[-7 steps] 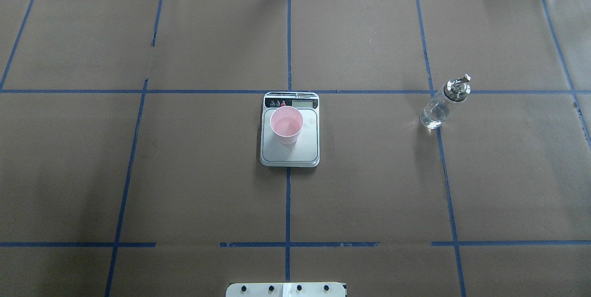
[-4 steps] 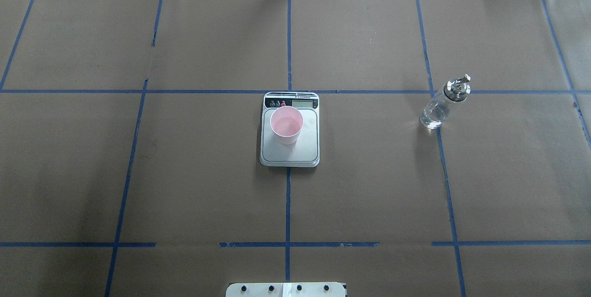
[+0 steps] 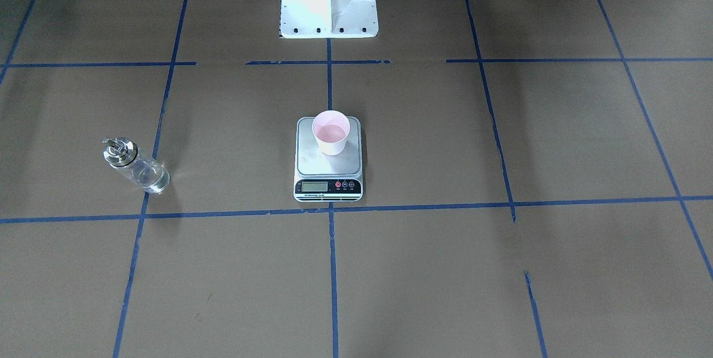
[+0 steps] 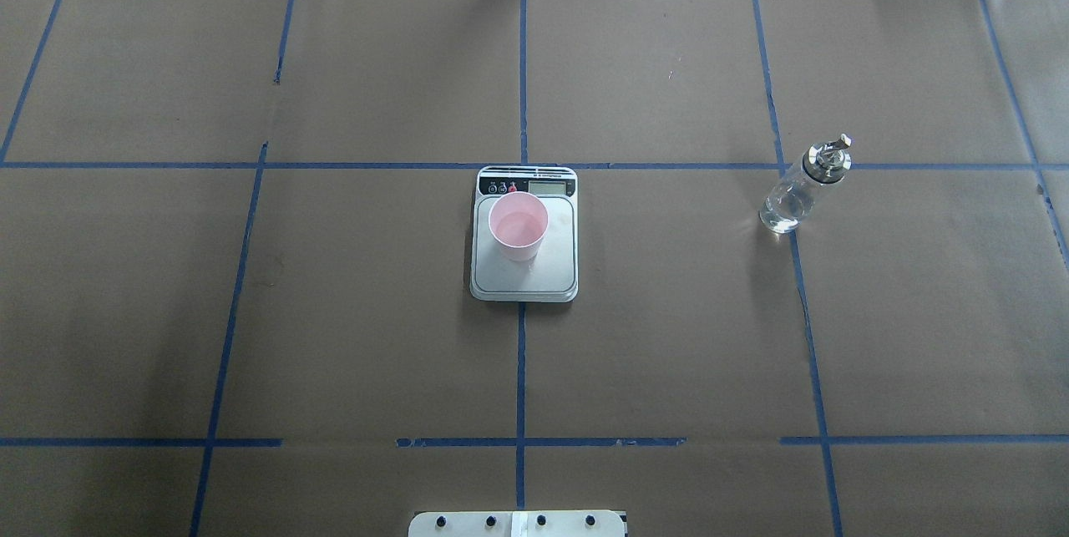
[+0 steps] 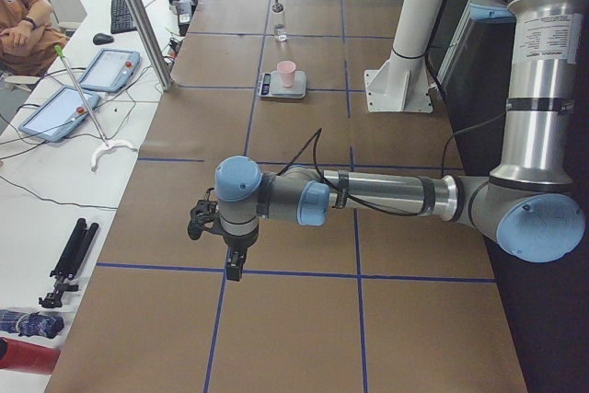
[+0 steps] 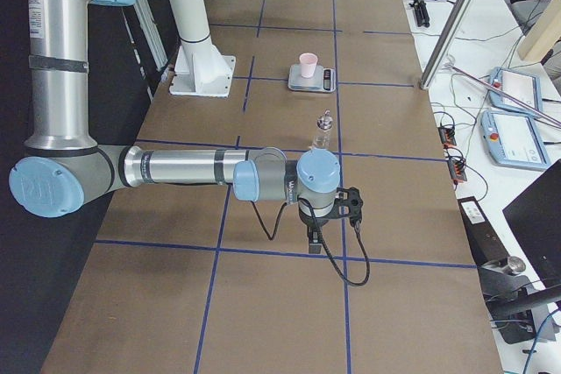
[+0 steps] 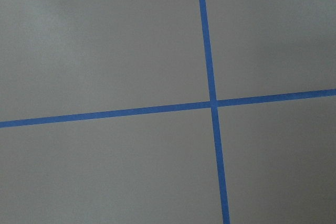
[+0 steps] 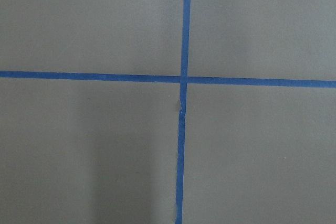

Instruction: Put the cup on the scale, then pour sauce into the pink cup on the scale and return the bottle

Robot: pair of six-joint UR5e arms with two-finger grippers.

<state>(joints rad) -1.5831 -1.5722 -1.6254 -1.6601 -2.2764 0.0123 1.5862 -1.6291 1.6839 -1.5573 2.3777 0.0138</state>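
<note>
Cup: the pink cup (image 4: 518, 226) stands upright on the steel top of the scale (image 4: 551, 274), towards the display end and a little to the robot's left of centre.
Cup contents: a faint level shows inside, so I judge there is liquid in it (it is clear liquid, so this is hard to be sure of).
Bottle: the glass bottle (image 4: 792, 196) stands upright on the table (image 4: 668, 353), on a blue tape line well off to the robot's right of the scale. Nothing touches it, and some clear liquid remains in it.
Left gripper: the left gripper (image 5: 235, 271) hangs over a tape crossing near the table's left end, far from the scale. It shows only in the side view, so I cannot tell how wide it stands. Its wrist camera shows only paper and tape.
Right gripper: the right gripper (image 6: 314, 243) is likewise over a crossing near the right end, nearer that end than the bottle. Its opening cannot be told either.
Done: cup placed, pour apparently made, bottle set back down and let go.
Left: nothing that I can see; the task looks finished, with both arms parked.
Change from earlier: none in the overhead view. The cup, scale and bottle lie exactly where they were a second ago, and no arm has entered it.
</note>
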